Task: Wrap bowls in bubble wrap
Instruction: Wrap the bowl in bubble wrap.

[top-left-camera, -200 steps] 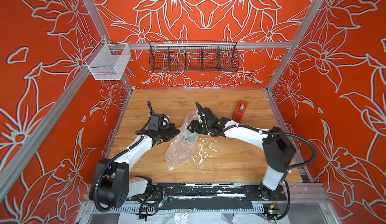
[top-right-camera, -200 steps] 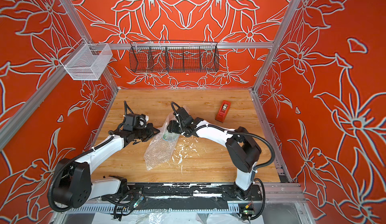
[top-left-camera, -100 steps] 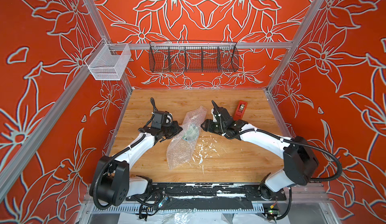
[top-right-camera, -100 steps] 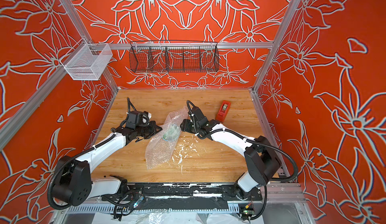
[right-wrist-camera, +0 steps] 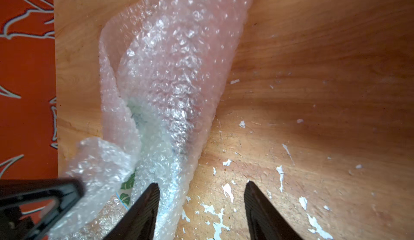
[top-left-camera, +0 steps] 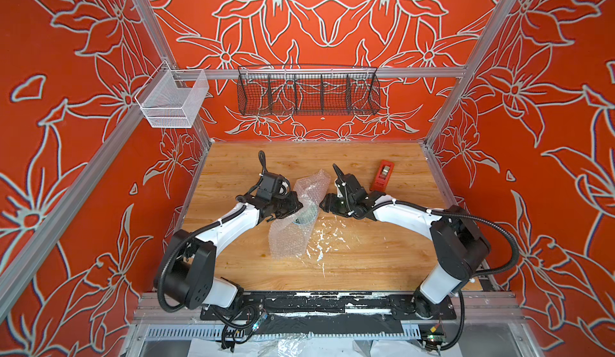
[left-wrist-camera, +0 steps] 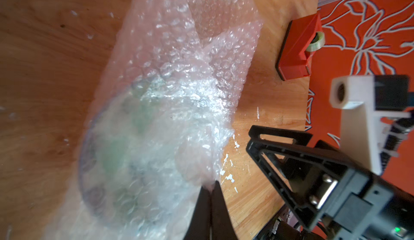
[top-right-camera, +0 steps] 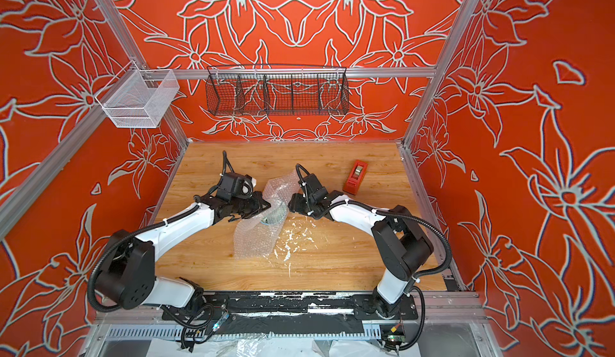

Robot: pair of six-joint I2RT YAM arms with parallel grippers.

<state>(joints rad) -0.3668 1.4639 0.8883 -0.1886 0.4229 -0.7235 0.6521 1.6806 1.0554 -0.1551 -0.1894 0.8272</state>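
Wood-grain laminate forms the table [top-left-camera: 366,265]. The red plastic tape dispenser [top-left-camera: 382,176] [top-right-camera: 356,177], near the table's far right corner, is the reference for every position below.

1. White mesh basket [top-left-camera: 171,100]: hung on the frame rail, far left of the tape dispenser and higher up the wall.

2. Left gripper [top-left-camera: 299,205] [top-right-camera: 268,205]: well left of the tape dispenser and low over the table. In the left wrist view its two black fingers [left-wrist-camera: 201,209] are pressed together on a pinch of the sheet's edge, so it is clamped on the wrap.

3. Clear, bubbled plastic sheet of bubble wrap [top-left-camera: 289,238] [top-right-camera: 253,242] [left-wrist-camera: 179,59] [right-wrist-camera: 174,59]: left of the tape dispenser, between the two grippers. It is crumpled lengthwise, with one end level with the dispenser and the other trailing toward the robot bases.

4. Small round white ceramic bowl [top-left-camera: 304,217] [top-right-camera: 273,217] with green leaf prints and a light blue rim: inside the fold of the bubble wrap, left of the tape dispenser. It shows dimly through the plastic, and a leaf print and a stretch of rim [right-wrist-camera: 125,196] are bare at a gap.

5. Right gripper [top-left-camera: 322,204] [top-right-camera: 290,205] [right-wrist-camera: 201,184]: just left of the tape dispenser. Its jaws stand apart with nothing held. One finger [right-wrist-camera: 143,209] sits right beside the wrap, though contact cannot be confirmed; the other is over bare wood.

6. White flecks [top-left-camera: 327,238]: scattered on the table, left of the tape dispenser and toward the bases.
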